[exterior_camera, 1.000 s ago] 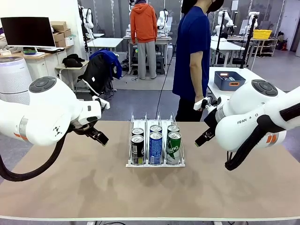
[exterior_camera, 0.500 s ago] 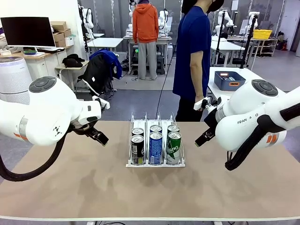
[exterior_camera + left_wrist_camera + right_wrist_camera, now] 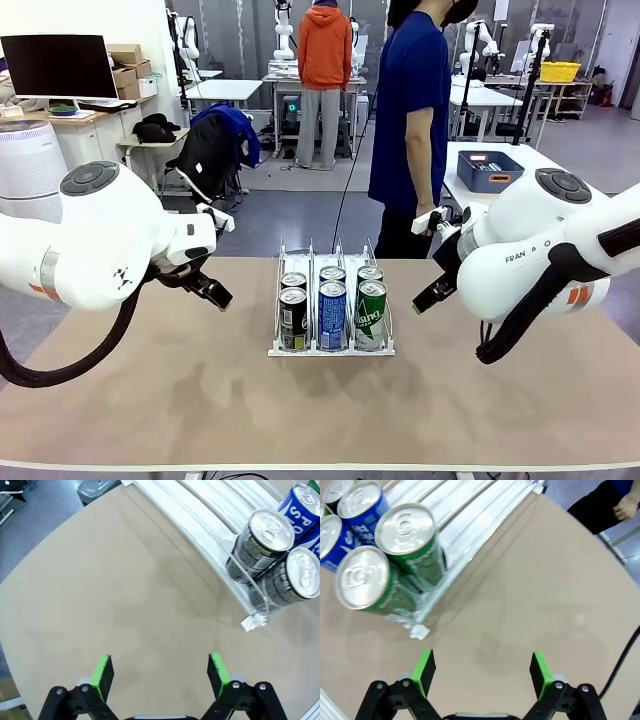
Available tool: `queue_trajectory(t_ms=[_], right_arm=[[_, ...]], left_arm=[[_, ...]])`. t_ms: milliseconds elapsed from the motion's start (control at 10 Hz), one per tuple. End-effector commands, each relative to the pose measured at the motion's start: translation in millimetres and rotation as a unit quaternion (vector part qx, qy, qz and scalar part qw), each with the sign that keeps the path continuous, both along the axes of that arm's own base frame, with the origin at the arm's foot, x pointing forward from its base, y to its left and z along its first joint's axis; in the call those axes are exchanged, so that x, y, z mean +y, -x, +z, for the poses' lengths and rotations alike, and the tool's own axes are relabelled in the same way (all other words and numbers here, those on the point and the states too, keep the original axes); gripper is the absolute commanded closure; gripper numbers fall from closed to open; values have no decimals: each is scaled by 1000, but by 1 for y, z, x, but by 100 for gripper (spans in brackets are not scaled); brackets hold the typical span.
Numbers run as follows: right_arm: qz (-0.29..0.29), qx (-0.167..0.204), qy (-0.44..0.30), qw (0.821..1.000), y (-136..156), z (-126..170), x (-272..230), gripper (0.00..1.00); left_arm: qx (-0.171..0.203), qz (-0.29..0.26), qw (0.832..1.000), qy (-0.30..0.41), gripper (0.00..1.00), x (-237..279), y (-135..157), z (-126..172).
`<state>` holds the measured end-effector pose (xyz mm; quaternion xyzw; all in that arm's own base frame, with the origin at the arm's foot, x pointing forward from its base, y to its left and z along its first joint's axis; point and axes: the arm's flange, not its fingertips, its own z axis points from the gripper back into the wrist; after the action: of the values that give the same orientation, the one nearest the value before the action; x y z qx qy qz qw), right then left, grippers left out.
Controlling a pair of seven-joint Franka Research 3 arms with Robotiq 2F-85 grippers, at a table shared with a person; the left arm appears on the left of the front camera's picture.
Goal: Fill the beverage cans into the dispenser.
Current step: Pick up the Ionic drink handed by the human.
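Note:
The dispenser [image 3: 330, 351] stands mid-table, its three lanes each holding two upright beverage cans: black-and-green [image 3: 293, 318] on the left, blue [image 3: 332, 315] in the middle, green [image 3: 371, 314] on the right. My left gripper [image 3: 215, 293] hovers open to the left of the rack; in its wrist view the left gripper [image 3: 160, 670] is over bare table, with the black-and-green cans [image 3: 263, 540] at upper right. My right gripper [image 3: 425, 298] hangs open to the rack's right. The right gripper [image 3: 482, 672] holds nothing, and the green cans [image 3: 410, 540] stand at upper left.
A person in a blue shirt [image 3: 410, 110] stands at the table's far edge, one hand [image 3: 425, 215] hanging near my right arm. A dark blue bin [image 3: 490, 170] sits on another table behind. Bare tabletop [image 3: 320, 420] lies in front of and beside the rack.
Both arms and the cans stay where they were. A person in orange far behind has stepped to the right.

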<state>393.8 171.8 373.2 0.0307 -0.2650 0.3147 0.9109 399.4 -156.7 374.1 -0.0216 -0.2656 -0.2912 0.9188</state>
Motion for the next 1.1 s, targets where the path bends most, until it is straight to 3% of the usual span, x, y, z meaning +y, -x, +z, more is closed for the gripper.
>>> queue_trajectory(t_ms=[0, 100, 200, 400, 500, 800, 1000], right_arm=[[43, 54, -24, 997, 9, 24, -20, 0], [51, 85, -43, 994, 15, 33, -21, 0], [62, 94, -58, 992, 22, 45, -20, 0], [109, 109, -96, 983, 11, 86, -29, 0], [119, 125, -118, 978, 21, 105, -31, 0], [157, 130, -154, 967, 6, 160, -57, 0], [151, 114, -173, 967, 0, 186, -76, 0]], left_arm=[[25, -27, 998, 57, 0, -3, 4, 13], [60, -63, 994, 71, 0, 11, 9, 27], [77, -111, 987, 85, 0, 22, 9, 41], [59, -176, 977, 105, 0, 36, 1, 72], [60, -235, 962, 127, 0, 44, 13, 96], [26, -283, 951, 122, 0, 61, 9, 143], [-15, -257, 960, 109, 0, 65, 19, 160]])
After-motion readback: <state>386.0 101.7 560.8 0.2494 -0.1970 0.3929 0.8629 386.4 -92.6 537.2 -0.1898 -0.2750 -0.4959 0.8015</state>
